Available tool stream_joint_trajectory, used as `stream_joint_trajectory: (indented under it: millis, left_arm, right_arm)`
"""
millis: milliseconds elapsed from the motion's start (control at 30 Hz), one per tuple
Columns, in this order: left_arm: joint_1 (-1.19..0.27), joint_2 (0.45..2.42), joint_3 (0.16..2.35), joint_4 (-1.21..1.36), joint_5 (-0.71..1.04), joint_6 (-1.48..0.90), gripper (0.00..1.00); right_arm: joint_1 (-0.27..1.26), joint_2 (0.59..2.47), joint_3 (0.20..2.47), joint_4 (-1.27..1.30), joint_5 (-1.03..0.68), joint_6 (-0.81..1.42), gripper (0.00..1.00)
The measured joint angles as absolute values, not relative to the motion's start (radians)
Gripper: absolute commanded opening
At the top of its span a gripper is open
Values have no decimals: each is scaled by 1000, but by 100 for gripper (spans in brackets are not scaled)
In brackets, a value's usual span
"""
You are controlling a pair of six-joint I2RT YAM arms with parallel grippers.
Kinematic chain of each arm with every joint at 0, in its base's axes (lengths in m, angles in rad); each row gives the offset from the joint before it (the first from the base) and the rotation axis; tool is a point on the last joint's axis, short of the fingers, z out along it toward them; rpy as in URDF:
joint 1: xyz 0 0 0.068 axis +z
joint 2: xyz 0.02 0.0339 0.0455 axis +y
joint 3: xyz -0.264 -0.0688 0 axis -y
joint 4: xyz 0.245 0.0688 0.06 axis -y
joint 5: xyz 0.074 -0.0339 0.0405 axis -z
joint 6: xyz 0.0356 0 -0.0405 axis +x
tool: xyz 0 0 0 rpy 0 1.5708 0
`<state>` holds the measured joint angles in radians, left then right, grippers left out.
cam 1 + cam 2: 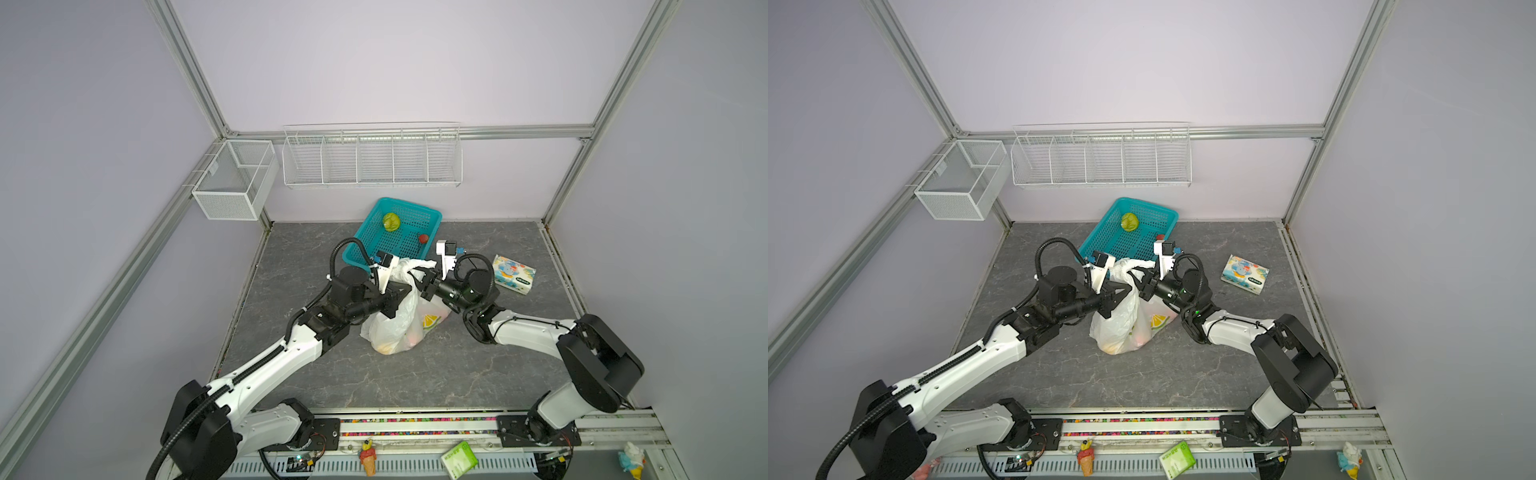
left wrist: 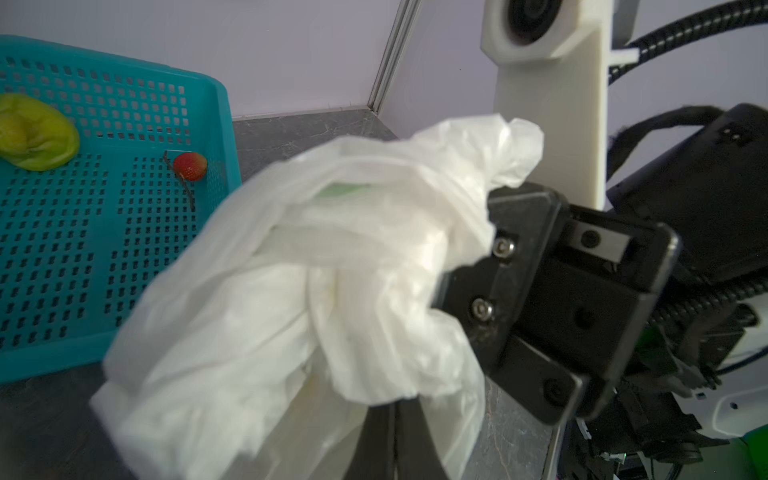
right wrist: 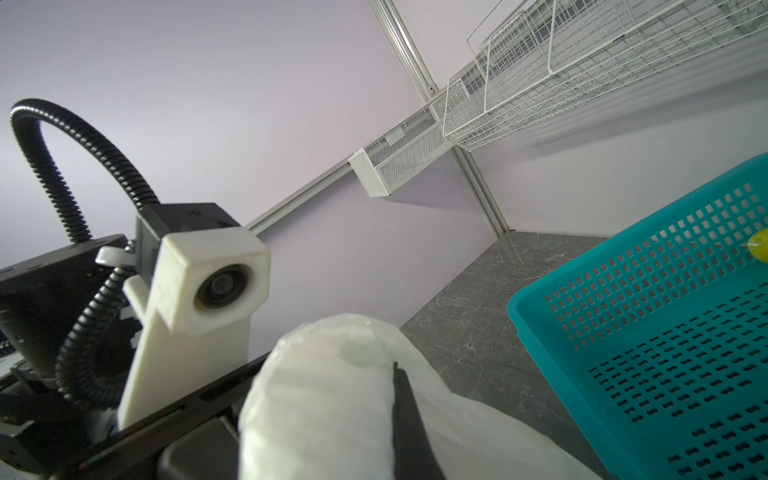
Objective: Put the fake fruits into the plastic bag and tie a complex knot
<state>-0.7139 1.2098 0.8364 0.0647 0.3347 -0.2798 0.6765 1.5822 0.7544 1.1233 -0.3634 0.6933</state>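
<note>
Sitting behind the plastic bag point(image 1: 390, 328), a teal basket point(image 1: 415, 205) holds green fruit point(image 1: 391, 221), strawberry point(image 1: 423, 238).

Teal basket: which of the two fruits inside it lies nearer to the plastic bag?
The small red strawberry, close to the right wall of the basket; the larger green fruit sits farther back.

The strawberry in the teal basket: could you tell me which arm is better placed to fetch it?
Probably right: the right fingers sit nearest the strawberry, though shut on the plastic bag.
</note>
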Motion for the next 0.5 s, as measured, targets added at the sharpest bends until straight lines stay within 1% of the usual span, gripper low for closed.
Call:
stream_joint_trajectory:
  millis: [100, 133, 233, 300, 433, 500]
  left_arm:
    - [-714, 1244, 824, 150, 330, -300, 14]
    - [-714, 1246, 813, 172, 326, -306, 17]
    - [-714, 1241, 787, 208, 323, -304, 33]
    - [-714, 1227, 774, 210, 323, -296, 40]
    - [-707, 1167, 763, 165, 322, -280, 47]
    - [-691, 1124, 763, 126, 324, -277, 49]
  right_arm:
    - [673, 1582, 754, 1123, -355, 696, 7]
    - [670, 1581, 754, 1123, -357, 696, 6]
    - [661, 1579, 754, 1123, -377, 695, 7]
    - [653, 1579, 754, 1124, -403, 691, 7]
    - [634, 1578, 752, 1133, -463, 677, 7]
    - [626, 1577, 750, 1135, -490, 669, 7]
